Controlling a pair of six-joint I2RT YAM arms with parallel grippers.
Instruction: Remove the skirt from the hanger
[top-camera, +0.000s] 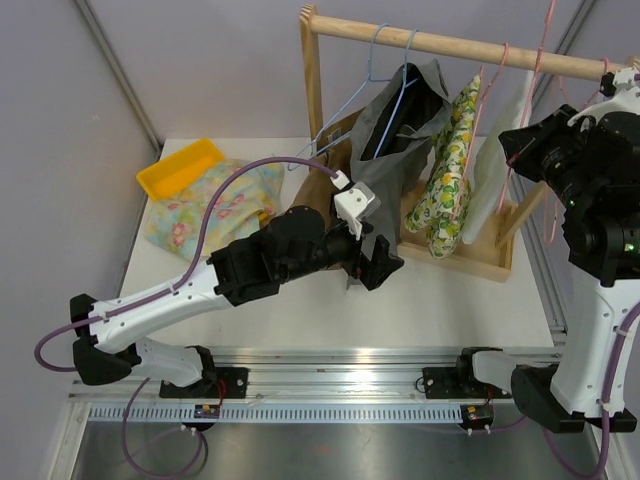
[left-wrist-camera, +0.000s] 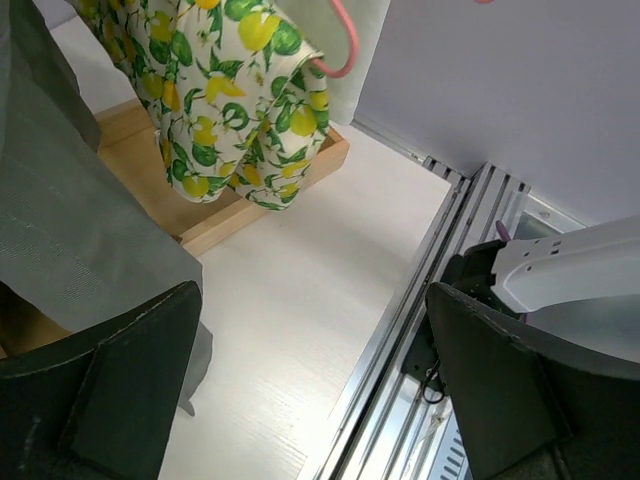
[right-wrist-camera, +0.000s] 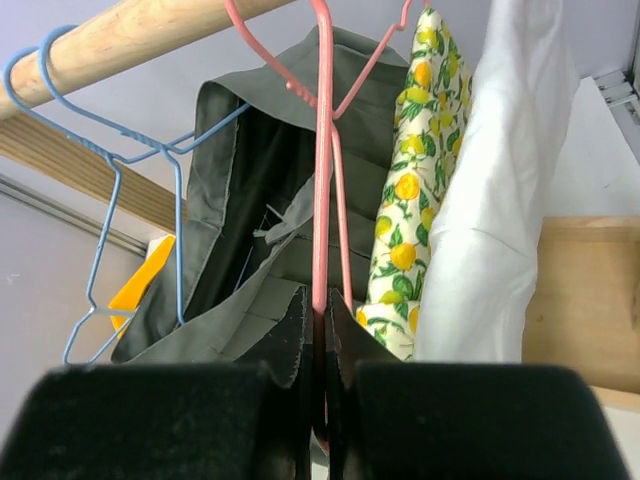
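Note:
A grey skirt (top-camera: 400, 140) hangs on a blue wire hanger (top-camera: 385, 70) from the wooden rod (top-camera: 450, 45) of a rack. It also shows in the left wrist view (left-wrist-camera: 70, 220) and the right wrist view (right-wrist-camera: 250, 200). My left gripper (top-camera: 368, 262) is open and empty, just beside the skirt's lower hem; in its own view (left-wrist-camera: 315, 390) the hem hangs by the left finger (left-wrist-camera: 110, 390). My right gripper (top-camera: 525, 150) is shut on a bare pink hanger (right-wrist-camera: 321, 150), gripping its wire between the pads in the right wrist view (right-wrist-camera: 320, 340).
A lemon-print garment (top-camera: 450, 170) and a white garment (top-camera: 500, 170) hang on pink hangers right of the skirt. The rack's wooden base (left-wrist-camera: 290, 175) sits on the table. A floral cloth (top-camera: 215, 205) and a yellow tray (top-camera: 180, 167) lie at the back left.

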